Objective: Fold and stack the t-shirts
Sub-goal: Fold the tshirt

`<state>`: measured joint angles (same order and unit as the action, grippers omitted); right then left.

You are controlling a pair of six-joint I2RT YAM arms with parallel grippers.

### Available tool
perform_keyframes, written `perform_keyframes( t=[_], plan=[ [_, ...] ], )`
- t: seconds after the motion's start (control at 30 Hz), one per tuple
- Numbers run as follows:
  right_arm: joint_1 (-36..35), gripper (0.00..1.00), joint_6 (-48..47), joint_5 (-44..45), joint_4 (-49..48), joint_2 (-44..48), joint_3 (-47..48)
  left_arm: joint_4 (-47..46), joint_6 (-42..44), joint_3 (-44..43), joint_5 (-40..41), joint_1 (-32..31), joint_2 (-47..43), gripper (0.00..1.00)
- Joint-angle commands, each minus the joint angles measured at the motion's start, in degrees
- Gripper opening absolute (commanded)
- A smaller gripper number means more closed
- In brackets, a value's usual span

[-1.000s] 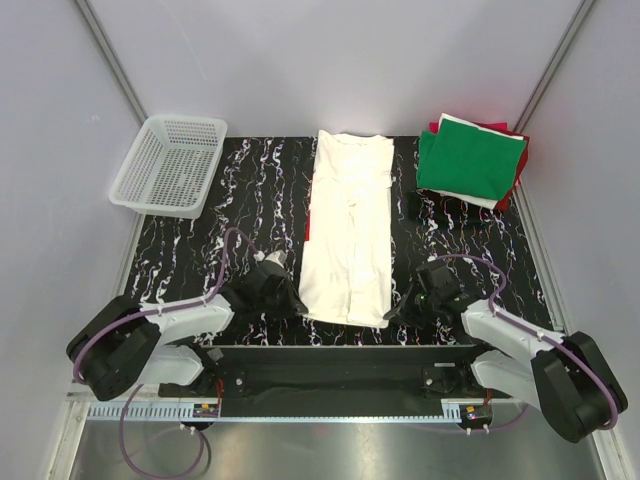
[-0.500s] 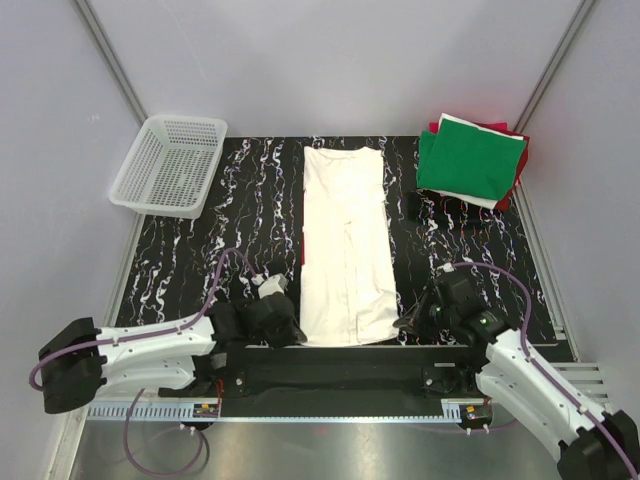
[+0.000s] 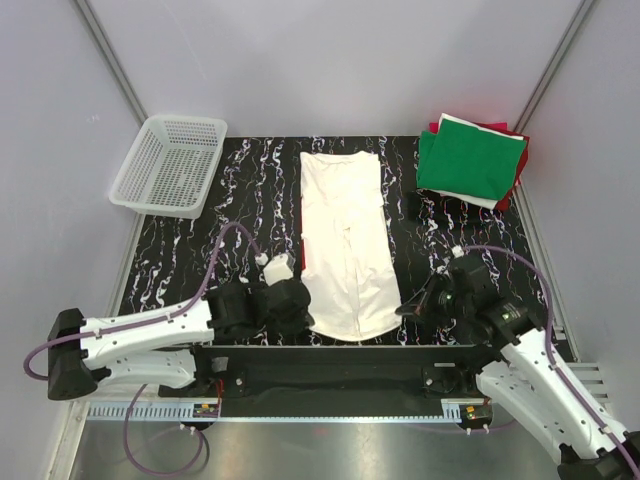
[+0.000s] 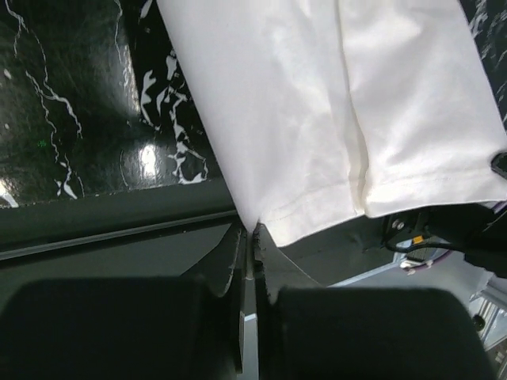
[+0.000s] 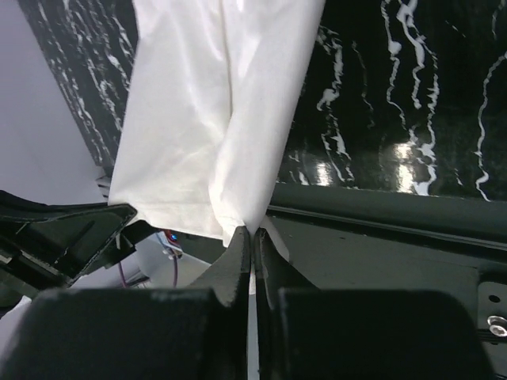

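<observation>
Cream t-shirt [image 3: 345, 240] lies on the table [image 3: 250, 200] to the right of the basket [image 3: 185, 122], folded lengthwise into a long narrow strip running from far to near. A thin red edge peeks out along its basket side. The folded stack [image 3: 470, 160], green on top with red and white under it, sits further right of the basket, well apart from the cream one.

Left hand [image 4: 253, 233] is pressed together on the near hem corner on the basket side. Only the very tip has cloth in it. Right hand [image 5: 252, 235] is pinched on the other near hem corner, the one away from the basket, and again the bite is small. The near hem looks raised, out over the table's near edge.

Step, as I read it: bring the hem up and over toward the collar for the crosswise fold.

Risks:
- Both pinches are shallow and right at the corners. A quick lift could pull the cloth free of one hand, dropping that corner and skewing the fold.
- The wrist views don't show whether the fingers hold every layer. If not, the lower layers sag and the lengthwise fold opens.
- Uneven height or pace between the hands would twist the strip and leave a crooked edge.
- Pulling instead of lifting drags the whole shirt toward the arms, so it ends up off-centre or hanging off the table.
</observation>
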<state>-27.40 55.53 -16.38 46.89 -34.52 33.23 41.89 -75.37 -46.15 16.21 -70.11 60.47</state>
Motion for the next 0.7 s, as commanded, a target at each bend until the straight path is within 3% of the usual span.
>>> perform_keyframes(
  t=[0.0,0.3,0.67],
  plan=[
    [-0.46,0.00,-2.53,1.53,0.31,-3.43,6.48,4.87,3.91,-5.78,4.19,2.51,0.53,0.06],
    [-0.20,0.00,-8.59,6.09,-4.18,-18.99,16.93,3.37,17.35,-12.02,-2.14,17.36,4.13,0.08],
    [7.88,0.00,-16.85,2.41,-9.89,-39.63,27.93,1.18,30.97,-24.15,-10.22,30.29,20.12,0.09]
  ],
)
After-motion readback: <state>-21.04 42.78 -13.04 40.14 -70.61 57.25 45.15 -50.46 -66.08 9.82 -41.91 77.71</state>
